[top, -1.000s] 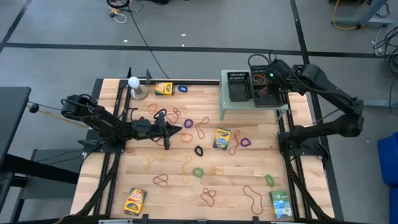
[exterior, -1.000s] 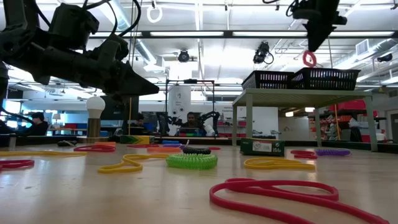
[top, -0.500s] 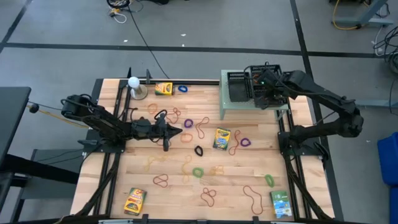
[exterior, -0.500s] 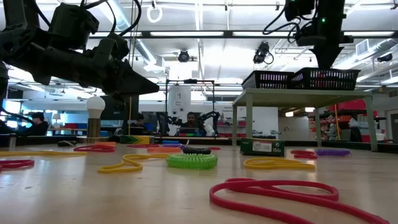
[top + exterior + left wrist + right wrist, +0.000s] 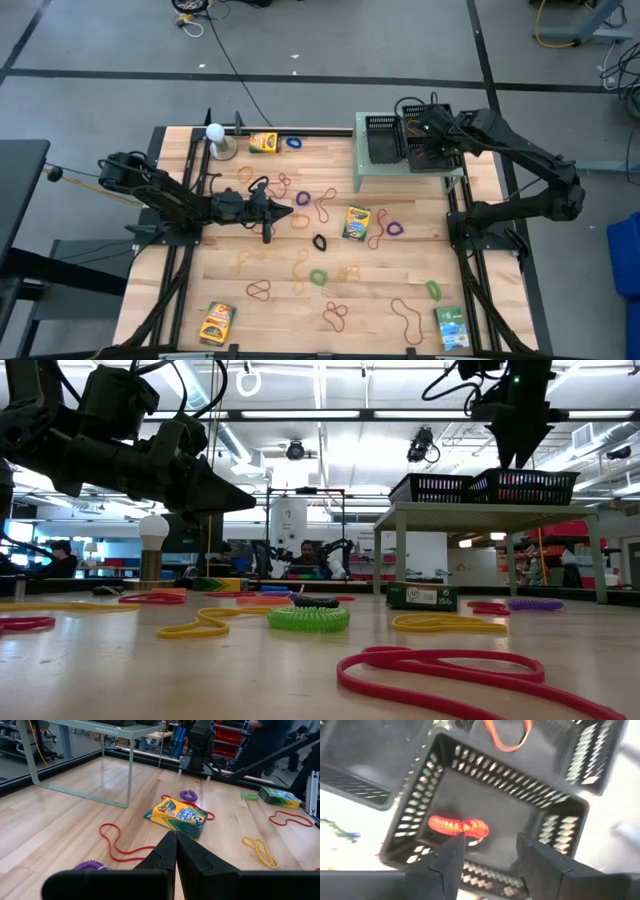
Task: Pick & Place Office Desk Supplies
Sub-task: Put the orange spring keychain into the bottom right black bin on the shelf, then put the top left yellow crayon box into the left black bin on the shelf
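Note:
My right gripper [image 5: 490, 860] hangs open above a black mesh basket [image 5: 495, 805] on the green stand [image 5: 360, 150], fingers pointing down. A red coiled band [image 5: 457, 826] lies on that basket's floor, just past the fingertips. My left gripper [image 5: 285, 211] is shut and empty, held level a little above the table left of centre. Rubber bands of many colours lie scattered on the wooden table [image 5: 200, 290]. Crayon boxes lie at the centre [image 5: 357, 222], far left [image 5: 263, 142] and near left [image 5: 217, 322].
A second black basket [image 5: 383, 140] sits beside the first on the stand; another holds an orange band [image 5: 505, 737]. A white ball on a small stand [image 5: 215, 135] is at the far left. A green box [image 5: 452, 328] lies at the near right corner.
My right gripper, which had the red coiled band hanging below its fingers, has moved toward the table's left and down over the basket. It has let go of the band, which now lies on the basket's floor.

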